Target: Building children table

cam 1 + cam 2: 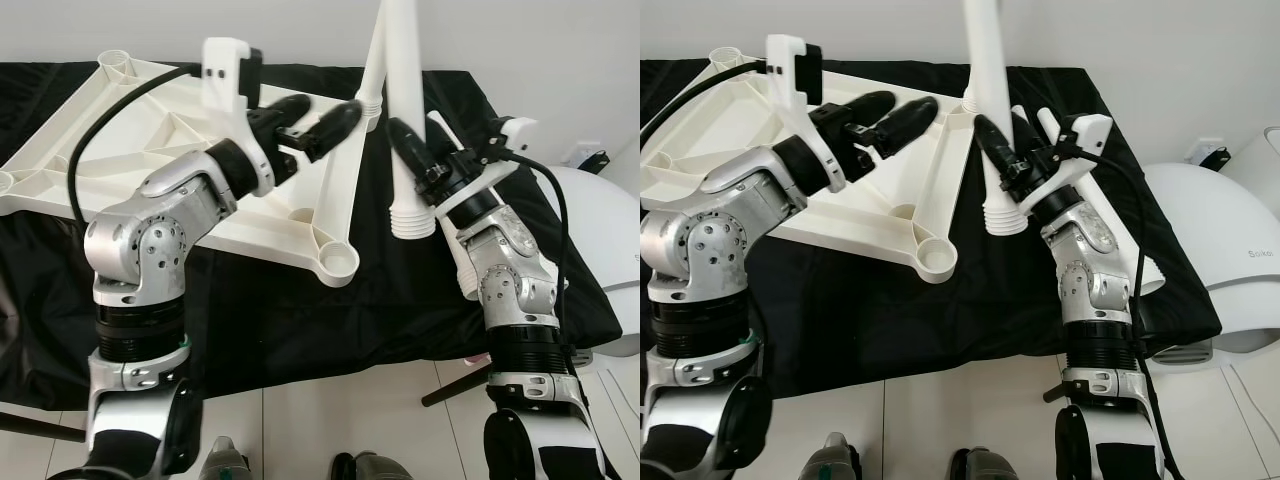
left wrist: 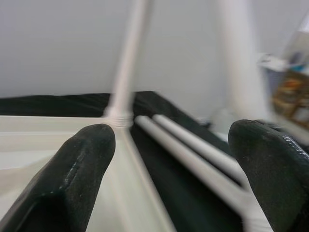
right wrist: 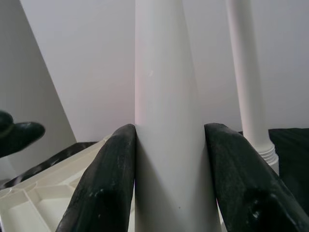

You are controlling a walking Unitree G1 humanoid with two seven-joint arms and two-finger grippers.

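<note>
A white tabletop (image 1: 100, 170) lies upside down on a black cloth (image 1: 300, 320). One white leg (image 1: 374, 62) stands fixed in its far right corner. My right gripper (image 1: 408, 140) is shut on a second white leg (image 1: 403, 60), (image 3: 164, 96). It holds that leg upright, threaded end (image 1: 411, 218) down, over the cloth just right of the tabletop. An empty socket (image 1: 338, 262) shows at the near corner. My left gripper (image 1: 328, 106) hovers open over the tabletop's right half, holding nothing, its fingers (image 2: 77, 179) pointing toward the fixed leg (image 2: 125, 63).
Two loose white legs (image 2: 193, 145) lie on the cloth behind and right of my right gripper. A white rounded appliance (image 1: 600, 250) stands at the far right. A white wall rises behind. Tiled floor (image 1: 330, 410) lies in front of the cloth's near edge.
</note>
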